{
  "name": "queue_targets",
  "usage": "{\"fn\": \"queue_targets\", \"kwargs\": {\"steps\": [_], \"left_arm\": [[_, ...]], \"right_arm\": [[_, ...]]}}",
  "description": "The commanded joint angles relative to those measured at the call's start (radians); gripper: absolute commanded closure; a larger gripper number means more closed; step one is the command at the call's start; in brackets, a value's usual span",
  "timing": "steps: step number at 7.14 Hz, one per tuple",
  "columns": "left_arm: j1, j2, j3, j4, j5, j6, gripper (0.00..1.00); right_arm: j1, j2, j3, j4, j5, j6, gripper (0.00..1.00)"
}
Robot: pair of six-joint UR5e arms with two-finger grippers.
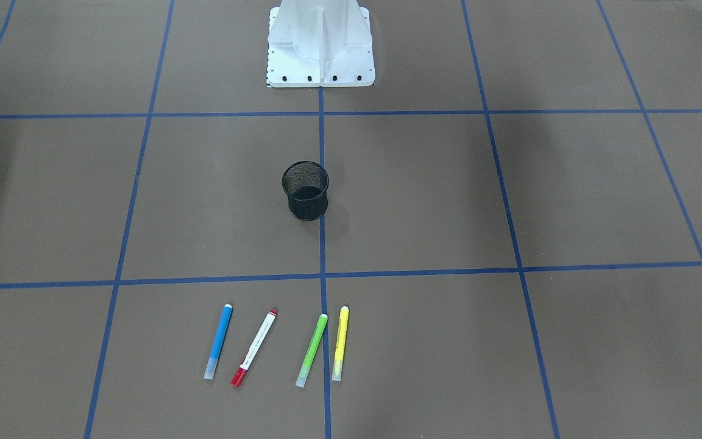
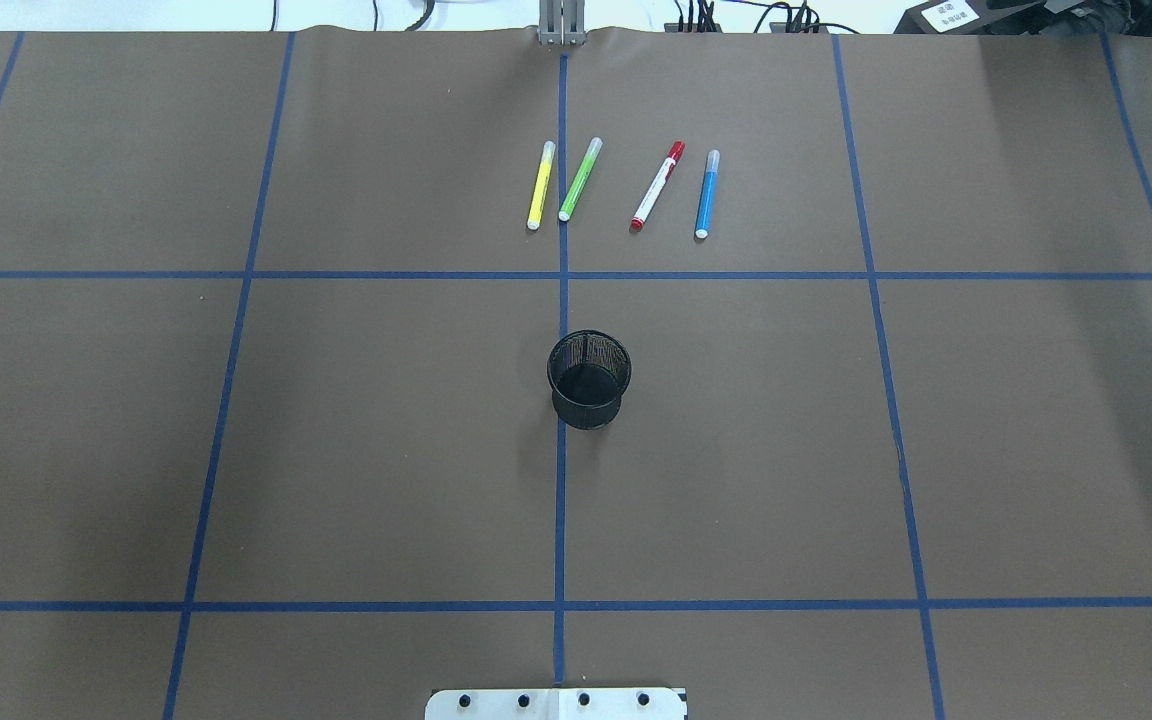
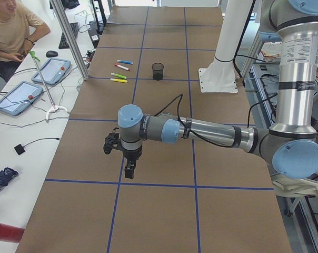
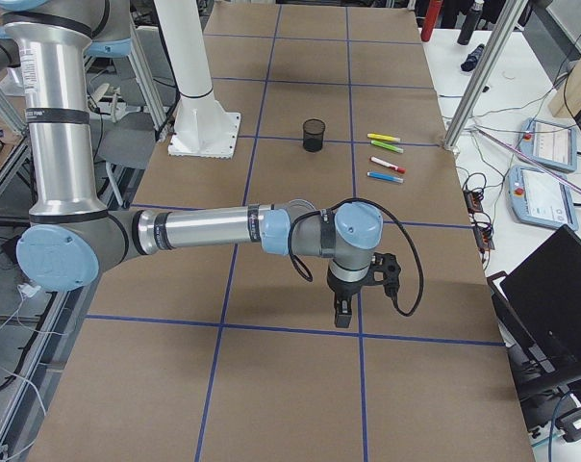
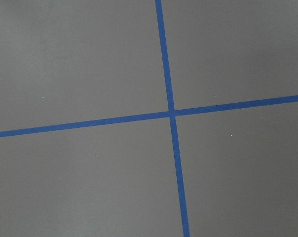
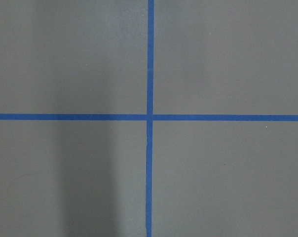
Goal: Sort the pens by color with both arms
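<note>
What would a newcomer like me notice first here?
Four pens, a yellow pen, green pen, red-and-white pen and blue pen, lie in a row on the far side of the brown table from the robot. A black mesh cup stands alone at the middle. At the table's ends, the left arm and right arm hover above it.

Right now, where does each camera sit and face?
Front-facing: across the table, facing pedestal; no arm.
Overhead: above pedestal's side of table, down on cup and pens; no arm.
Exterior left: left end; left arm, left tool near.
Exterior right: right end; right arm, right tool near.
Left wrist: down on tape cross.
Right wrist: the same.
Shared: front, overhead both show cup, pens.
</note>
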Motion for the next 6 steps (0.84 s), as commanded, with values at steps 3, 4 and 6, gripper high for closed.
{"fn": "queue_targets", "kwargs": {"steps": [3, 4, 6], "left_arm": [[0.0, 0.005, 0.001, 0.003, -0.006, 0.001, 0.0], [-0.002, 0.006, 0.001, 0.003, -0.004, 0.0, 0.0], [-0.002, 0.006, 0.003, 0.003, 0.0, 0.001, 0.0]], "right_arm": [[-0.002, -0.006, -0.021, -0.005, 0.026, 0.013, 0.0], [-0.001, -0.006, -0.021, -0.002, 0.043, 0.011, 0.0], [-0.005, -0.028, -0.051, -0.002, 0.054, -0.003, 0.0]]}}
